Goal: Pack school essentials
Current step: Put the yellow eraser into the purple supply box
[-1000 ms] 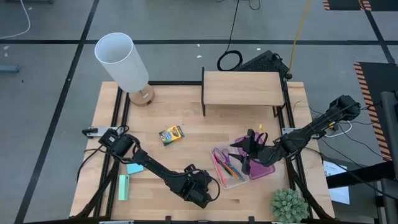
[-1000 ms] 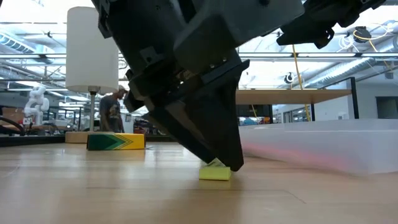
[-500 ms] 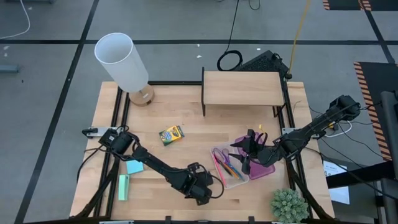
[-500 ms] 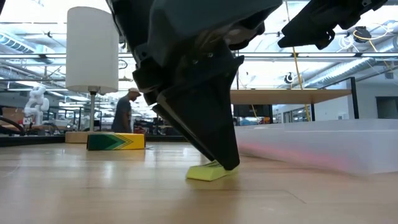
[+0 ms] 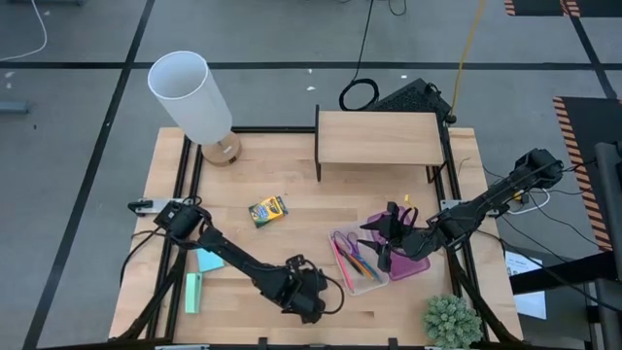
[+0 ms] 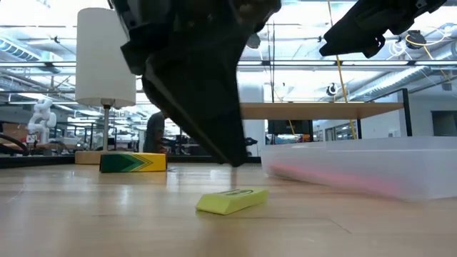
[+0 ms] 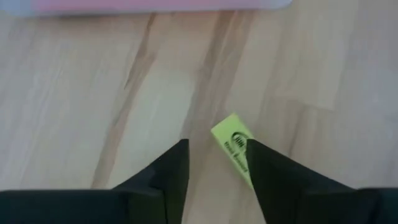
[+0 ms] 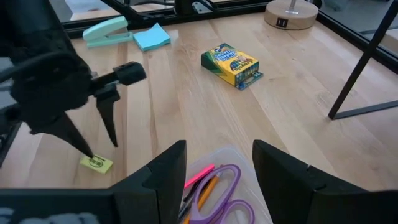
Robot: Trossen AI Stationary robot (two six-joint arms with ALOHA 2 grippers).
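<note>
Left gripper [image 7: 214, 163] low over front of table [image 5: 292, 175], fingers spread, tiny yellow piece [image 7: 237, 152] flat on wood just beside one fingertip; touching or not, cannot tell. Low view: piece [image 6: 232, 200] lying tilted, fingertip just above it. Right wrist view alone: light-blue square note pad [image 8: 152, 37] beside a mint stapler [image 8: 106, 31], one yellow crayon box [image 8: 231, 64] mid-table. Right gripper [image 8: 219, 163] spread, empty, hovering over clear tray [image 5: 358, 261]. In tray: one pair purple-handled scissors [image 8: 217, 190], one pink pen [image 8: 198, 175], one orange pencil [image 8: 203, 188]. Lamp [image 5: 194, 97] at back left corner.
</note>
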